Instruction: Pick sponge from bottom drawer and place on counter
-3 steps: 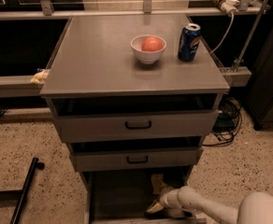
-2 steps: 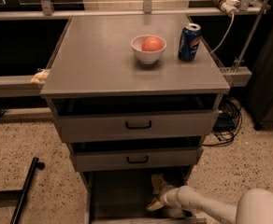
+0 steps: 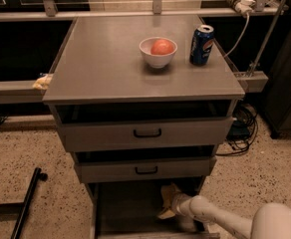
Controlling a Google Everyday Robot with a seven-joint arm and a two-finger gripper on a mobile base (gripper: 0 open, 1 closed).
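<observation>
— Logging the sponge (image 3: pixel 164 213) first. Where did it lie?

— Down in the bottom drawer (image 3: pixel 128 208), which stood pulled out. I could not make it out in the dark tray. My hand (image 3: pixel 171 203) was low inside that drawer. The hand was wide apart, not clamped on the foam.

— How would it handle?

— I judged it light and soft. It would squash under a hard squeeze and spring back, not break. I took it to be dry, so probably not slippery, and a drop would do it no harm.

— Where to take hold?

— Across the narrow sides at mid-block, so it would hang level. Gentle pressure only, because a corner pinch might let it fold and twist free.

— And the counter (image 3: pixel 95 63)?

— The upper drawers (image 3: pixel 145 133) stood slightly out above my arm (image 3: pixel 220 218), so I reckoned on backing out before lifting. The grey stretch left of the white bowl (image 3: pixel 158 59) and blue can (image 3: pixel 202 45) seemed the spot.
</observation>
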